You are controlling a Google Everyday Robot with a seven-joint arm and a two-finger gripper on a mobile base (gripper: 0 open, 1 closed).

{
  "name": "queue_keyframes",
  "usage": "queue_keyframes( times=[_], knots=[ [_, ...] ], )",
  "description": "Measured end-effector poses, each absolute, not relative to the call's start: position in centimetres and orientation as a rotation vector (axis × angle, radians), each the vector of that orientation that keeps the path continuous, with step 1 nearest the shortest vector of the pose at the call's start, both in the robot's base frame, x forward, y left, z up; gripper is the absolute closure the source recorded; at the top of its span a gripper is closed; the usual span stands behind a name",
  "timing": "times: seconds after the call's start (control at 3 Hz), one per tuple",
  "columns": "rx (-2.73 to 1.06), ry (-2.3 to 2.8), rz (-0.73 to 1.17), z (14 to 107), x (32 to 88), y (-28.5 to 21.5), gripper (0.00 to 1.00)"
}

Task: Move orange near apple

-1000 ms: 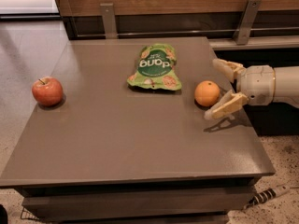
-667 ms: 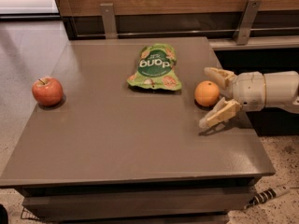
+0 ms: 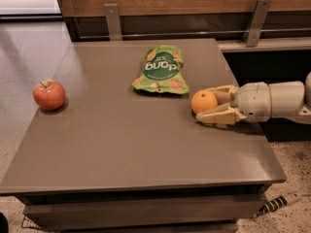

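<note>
The orange (image 3: pixel 203 101) sits on the grey-brown table (image 3: pixel 121 144) towards its right edge, just below and to the right of a green snack bag (image 3: pixel 161 70) (lying flat, its print upside down); the gripper (image 3: pixel 206 105) reaches in low from the right, with its pale fingers (image 3: pixel 219 116) narrowed onto the fruit, one along the far side and one along the near side, both seeming to touch it; the white arm (image 3: pixel 272 100) extends off the right border; the apple (image 3: pixel 49 94) stands well apart near the table's left edge, stem up.
</note>
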State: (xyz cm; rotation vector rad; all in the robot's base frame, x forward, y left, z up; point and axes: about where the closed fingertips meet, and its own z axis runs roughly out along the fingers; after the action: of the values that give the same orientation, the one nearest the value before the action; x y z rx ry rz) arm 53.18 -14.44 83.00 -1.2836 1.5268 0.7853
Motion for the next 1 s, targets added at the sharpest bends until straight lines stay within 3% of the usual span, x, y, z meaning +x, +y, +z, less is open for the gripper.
queue_keyframes(
  times=[0.33, 0.67, 1.0],
  knots=[
    [-1.288, 1.523, 0.790, 82.99, 53.18, -14.10, 0.81],
    [-1.291, 1.522, 0.793, 82.99, 53.18, -13.92, 1.00],
    [-1.292, 1.521, 0.794, 82.98, 53.18, -13.85, 1.00]
  ],
)
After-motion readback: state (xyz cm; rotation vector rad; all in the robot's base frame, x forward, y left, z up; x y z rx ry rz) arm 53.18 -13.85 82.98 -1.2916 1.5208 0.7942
